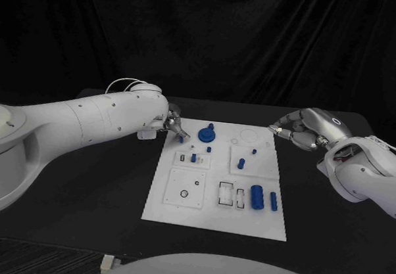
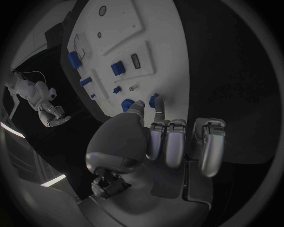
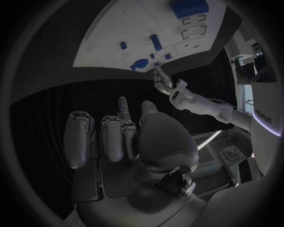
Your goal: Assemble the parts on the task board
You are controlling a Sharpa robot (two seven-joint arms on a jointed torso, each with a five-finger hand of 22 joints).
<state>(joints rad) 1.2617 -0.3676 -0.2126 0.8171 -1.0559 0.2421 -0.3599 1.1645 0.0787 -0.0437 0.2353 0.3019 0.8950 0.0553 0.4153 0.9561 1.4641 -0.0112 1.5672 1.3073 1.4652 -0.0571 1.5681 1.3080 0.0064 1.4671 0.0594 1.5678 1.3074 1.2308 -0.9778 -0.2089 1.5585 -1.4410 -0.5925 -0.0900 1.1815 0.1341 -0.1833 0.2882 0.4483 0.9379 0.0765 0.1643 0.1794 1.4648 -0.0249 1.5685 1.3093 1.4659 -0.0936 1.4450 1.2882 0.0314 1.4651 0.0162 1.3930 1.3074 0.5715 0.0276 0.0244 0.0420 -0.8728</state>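
The left hand (image 1: 172, 128) is about to pinch a small blue part (image 2: 155, 100) — probably light, rigid, slippery plastic — at the task board (image 1: 246, 225) edge; right hand (image 1: 299, 131) is hovering curled, holding nothing.

— What is hanging beyond the left hand (image 1: 173, 126) and the right hand (image 1: 299, 131)?

— A black curtain (image 1: 208, 39) is hanging there in long folds, closing off everything behind both of them.

— And beneath them?

— A black table (image 1: 97, 186) is stretching out under both hands and running well past each to the side. Faint light is falling on its top; the curtain is catching very little of it.

— Anything nearer than the hands?

— Past the table's near edge a dark strip of floor (image 1: 42, 263) is showing, too dim to tell more.
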